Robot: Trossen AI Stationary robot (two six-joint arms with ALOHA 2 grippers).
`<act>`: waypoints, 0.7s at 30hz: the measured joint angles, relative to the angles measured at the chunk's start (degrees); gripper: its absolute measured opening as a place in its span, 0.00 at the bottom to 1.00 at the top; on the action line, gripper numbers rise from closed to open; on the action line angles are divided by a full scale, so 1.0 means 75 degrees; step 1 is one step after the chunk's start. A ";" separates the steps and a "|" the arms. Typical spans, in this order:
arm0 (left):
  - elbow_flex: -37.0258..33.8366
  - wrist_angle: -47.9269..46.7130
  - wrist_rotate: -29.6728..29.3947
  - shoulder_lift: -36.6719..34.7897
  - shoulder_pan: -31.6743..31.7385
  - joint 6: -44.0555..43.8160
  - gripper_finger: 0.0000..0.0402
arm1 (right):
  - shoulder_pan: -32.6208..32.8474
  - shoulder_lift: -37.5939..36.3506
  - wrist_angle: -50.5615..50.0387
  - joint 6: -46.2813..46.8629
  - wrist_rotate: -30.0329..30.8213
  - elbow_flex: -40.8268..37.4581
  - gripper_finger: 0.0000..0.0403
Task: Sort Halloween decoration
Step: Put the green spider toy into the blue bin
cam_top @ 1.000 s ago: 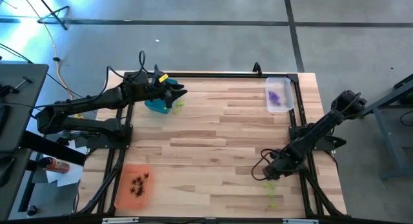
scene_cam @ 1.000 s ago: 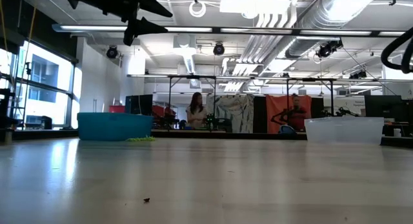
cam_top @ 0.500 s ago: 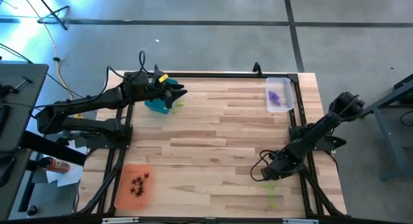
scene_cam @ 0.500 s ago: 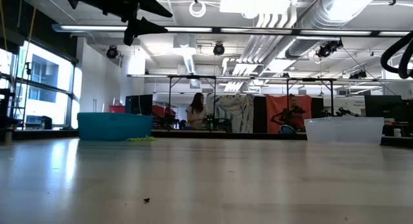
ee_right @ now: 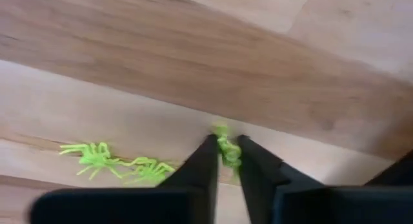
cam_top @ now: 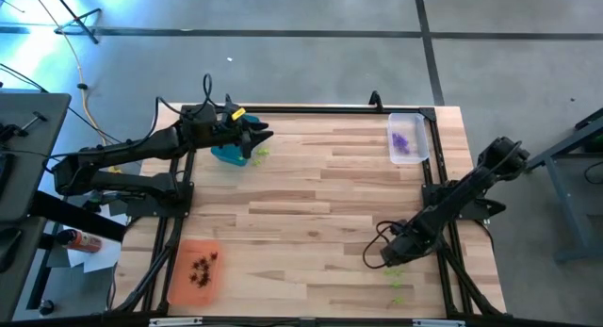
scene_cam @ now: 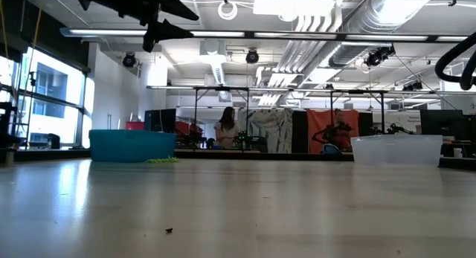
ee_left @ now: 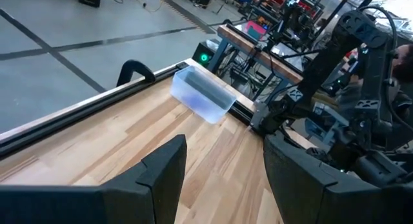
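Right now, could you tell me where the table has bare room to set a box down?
The middle is bare, between the teal tray, clear tray and orange tray. It is crowded at the near right corner, where the right pincer pinches a green spider among others, and by the left pincer.

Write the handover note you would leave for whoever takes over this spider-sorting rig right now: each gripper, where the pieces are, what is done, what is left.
Right gripper: low on the table's near right, fingers pinching one green spider.
Left gripper: open, empty, above the teal tray at the far left.
Done: purple spiders in the clear tray, dark spiders in the orange tray, some green ones beside the teal tray.
Left: loose green spiders beside the right gripper, more near the table's front edge.
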 joint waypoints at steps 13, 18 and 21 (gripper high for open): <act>0.0624 0.0390 0.0129 -0.0009 -0.0102 0.0986 0.47 | -0.1157 -0.1232 -0.2502 -0.4207 0.3881 0.2463 0.02; 0.0615 0.0380 0.0144 0.0350 -0.0668 0.1386 0.47 | -0.2586 -0.1731 -0.1278 -0.7959 0.5869 0.3263 0.01; 0.0615 0.0423 0.0147 0.0698 -0.1141 0.1784 0.47 | -0.3463 -0.1810 0.0602 -1.0313 0.5556 0.3405 0.01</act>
